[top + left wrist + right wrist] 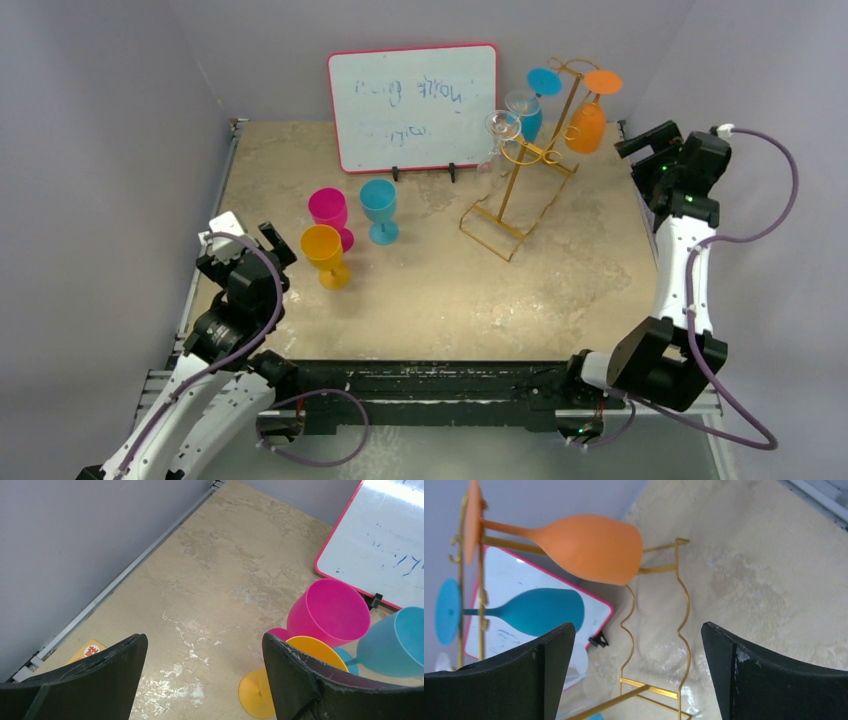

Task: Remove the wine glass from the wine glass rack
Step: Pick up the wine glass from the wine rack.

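Both pairs of jaws gape empty, the right nearer: the orange glass (pixel 591 549) hangs on the rack (pixel 530 153) ahead of its gap, up and left, stem pointing left.

Whiteboard (pixel 413 108): blue marker handwriting in two rows, the upper longer and the lower short. The strokes are too faint and small to read from the top view. The left wrist view catches one part of the board with a few blue strokes, and no letter can be made out. Orange sticker (pixel 90 651) by the table's edge rail: white round patch with red marks, too blurred to read. Nothing legible.
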Action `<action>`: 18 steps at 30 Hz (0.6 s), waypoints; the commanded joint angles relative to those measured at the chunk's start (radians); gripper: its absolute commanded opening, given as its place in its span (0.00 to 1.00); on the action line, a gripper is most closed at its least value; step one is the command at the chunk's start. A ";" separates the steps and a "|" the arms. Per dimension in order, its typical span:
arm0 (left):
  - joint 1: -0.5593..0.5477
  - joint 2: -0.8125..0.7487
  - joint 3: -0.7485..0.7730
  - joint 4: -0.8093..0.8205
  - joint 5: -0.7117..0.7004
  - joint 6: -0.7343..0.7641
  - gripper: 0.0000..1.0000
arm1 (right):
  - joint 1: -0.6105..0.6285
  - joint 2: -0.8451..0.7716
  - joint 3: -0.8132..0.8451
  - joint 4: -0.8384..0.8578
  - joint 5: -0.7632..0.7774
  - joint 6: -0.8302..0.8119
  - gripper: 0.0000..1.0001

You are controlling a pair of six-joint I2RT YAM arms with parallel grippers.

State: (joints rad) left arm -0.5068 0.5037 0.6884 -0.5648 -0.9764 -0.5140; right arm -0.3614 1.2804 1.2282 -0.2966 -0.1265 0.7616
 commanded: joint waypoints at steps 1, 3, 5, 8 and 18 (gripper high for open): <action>-0.002 0.002 0.038 0.013 -0.028 -0.016 0.85 | -0.035 0.031 0.118 0.104 -0.209 -0.003 1.00; -0.002 0.005 0.038 0.015 -0.016 -0.009 0.86 | -0.034 0.049 0.153 0.158 -0.265 0.003 1.00; -0.002 0.011 0.040 0.015 -0.010 -0.005 0.86 | -0.035 0.064 0.195 0.174 -0.251 0.027 1.00; -0.002 0.013 0.040 0.012 -0.015 -0.009 0.86 | -0.035 0.101 0.240 0.228 -0.280 0.057 0.97; -0.002 0.023 0.034 0.022 0.017 -0.002 0.86 | -0.035 0.327 0.498 0.178 -0.335 0.090 0.74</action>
State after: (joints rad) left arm -0.5068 0.5152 0.6895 -0.5648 -0.9699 -0.5137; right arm -0.3977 1.5654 1.6356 -0.1101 -0.4374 0.8394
